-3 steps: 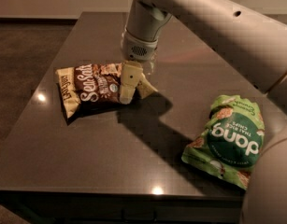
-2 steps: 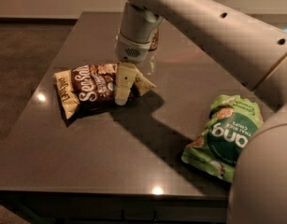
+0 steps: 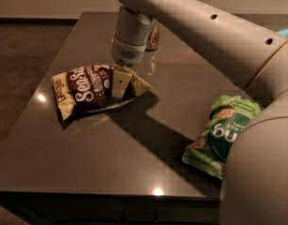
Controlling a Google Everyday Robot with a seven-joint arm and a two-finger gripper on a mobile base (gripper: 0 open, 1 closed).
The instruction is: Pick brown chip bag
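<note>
The brown chip bag [image 3: 87, 89] lies flat on the dark table [image 3: 110, 158] at the left, with white "Sea Salt" script and cream-yellow ends. My gripper [image 3: 128, 89] hangs down from the arm onto the bag's right end. Its two cream fingers [image 3: 118, 82] are spread in a V and straddle that end, with the tips at the bag's surface. The gripper is half open and closing. The bag's right edge is partly hidden behind the fingers.
A bright green "dang" bag [image 3: 225, 134] lies at the right of the table near the front edge. A small gold drink can [image 3: 153, 38] stands at the back, partly hidden behind the arm. The arm's large body fills the right and top of the view.
The gripper has moved left and down over the right end of the brown bag. The brown bag has shifted slightly left, and the green bag has not moved.
</note>
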